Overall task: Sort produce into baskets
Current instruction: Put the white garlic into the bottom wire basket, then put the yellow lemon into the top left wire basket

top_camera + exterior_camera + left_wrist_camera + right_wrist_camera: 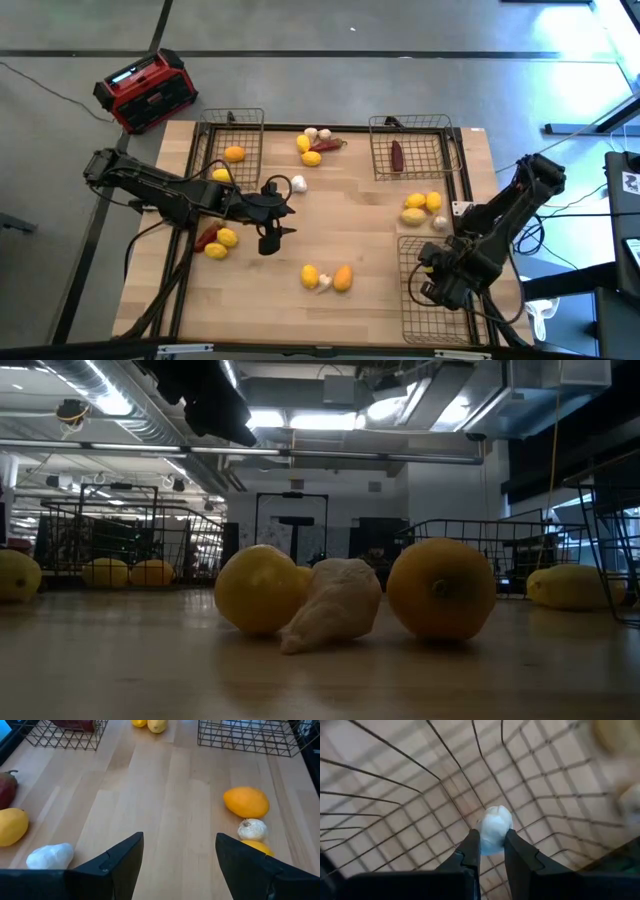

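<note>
Far left of the table (350, 225): wire basket (232, 150) holding an orange fruit and a lemon. Just right of it, left tool (272, 240) hanging above bare wood, fingers apart, nothing between them. Around that tool: two lemons and a red piece near-left, a white garlic bulb (298, 183) just on its far side, and a near cluster of lemon (310, 275), garlic and orange fruit (343, 278) ahead to its right. From the left wrist view, that cluster off to one side of the open fingers, orange fruit (245, 802) farthest out, garlic (252, 829) behind it, long axis of the orange fruit running crosswise to the fingers.

Far middle: more lemons, garlic and a red piece. Far right: second basket (412, 148) with one red piece inside. Right edge: loose lemons and a garlic.

Near right: third basket (440, 290), right tool (432, 285) over it, clamped on a garlic bulb (494, 829) directly above the mesh floor. Probably a straight release downward next; no sideways travel needed, right arm already in place.
</note>
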Controlling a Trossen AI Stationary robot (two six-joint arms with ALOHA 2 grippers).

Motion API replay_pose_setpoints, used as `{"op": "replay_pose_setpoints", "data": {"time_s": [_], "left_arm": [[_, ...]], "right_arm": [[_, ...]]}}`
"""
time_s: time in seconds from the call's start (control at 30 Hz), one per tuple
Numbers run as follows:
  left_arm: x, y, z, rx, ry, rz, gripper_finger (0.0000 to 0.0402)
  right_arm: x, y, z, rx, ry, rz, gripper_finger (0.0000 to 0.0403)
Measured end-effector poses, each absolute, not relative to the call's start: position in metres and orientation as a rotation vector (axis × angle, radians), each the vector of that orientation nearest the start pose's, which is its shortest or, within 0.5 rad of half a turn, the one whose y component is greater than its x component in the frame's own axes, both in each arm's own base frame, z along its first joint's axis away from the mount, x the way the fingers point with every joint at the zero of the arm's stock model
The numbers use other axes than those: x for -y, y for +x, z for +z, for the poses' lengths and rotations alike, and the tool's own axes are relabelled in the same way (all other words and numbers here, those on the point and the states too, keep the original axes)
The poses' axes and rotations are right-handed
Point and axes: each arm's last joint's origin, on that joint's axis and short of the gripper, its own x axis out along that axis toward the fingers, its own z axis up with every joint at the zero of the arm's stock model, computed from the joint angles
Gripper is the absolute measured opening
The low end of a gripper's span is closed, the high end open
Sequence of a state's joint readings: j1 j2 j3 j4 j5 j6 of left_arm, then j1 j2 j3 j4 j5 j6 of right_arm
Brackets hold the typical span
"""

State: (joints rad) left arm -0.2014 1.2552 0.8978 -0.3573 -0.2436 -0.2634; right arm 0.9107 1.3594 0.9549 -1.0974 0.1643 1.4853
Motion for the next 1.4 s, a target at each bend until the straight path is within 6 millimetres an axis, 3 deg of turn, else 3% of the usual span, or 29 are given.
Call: {"op": "replay_pose_setpoints", "data": {"time_s": [0.2, 0.5, 0.83, 0.97, 1.07, 1.23, 1.4], "left_arm": [[0.045, 0.257, 0.262, -0.685, -0.09, 0.13, 0.0244], [0.045, 0.257, 0.262, -0.687, -0.093, 0.131, 0.0244], [0.045, 0.257, 0.261, -0.691, -0.089, 0.131, 0.0244], [0.045, 0.257, 0.261, -0.691, -0.087, 0.13, 0.0244], [0.045, 0.257, 0.261, -0.69, -0.09, 0.131, 0.0244], [0.045, 0.257, 0.262, -0.69, -0.091, 0.131, 0.0244], [0.045, 0.257, 0.261, -0.69, -0.087, 0.13, 0.0244]], "right_arm": [[-0.164, 0.133, 0.193, -1.331, 0.524, -0.53, 0.0058], [-0.158, 0.129, 0.179, -1.312, 0.595, -0.628, 0.0061], [-0.158, 0.128, 0.174, -1.323, 0.642, -0.652, 0.0156], [-0.163, 0.132, 0.188, -1.323, 0.65, -0.63, 0.0178], [-0.169, 0.136, 0.21, -1.325, 0.639, -0.604, 0.0185], [-0.175, 0.143, 0.265, -1.268, 0.582, -0.535, 0.0188], [-0.178, 0.152, 0.324, -1.072, 0.516, -0.39, 0.0189]]}}
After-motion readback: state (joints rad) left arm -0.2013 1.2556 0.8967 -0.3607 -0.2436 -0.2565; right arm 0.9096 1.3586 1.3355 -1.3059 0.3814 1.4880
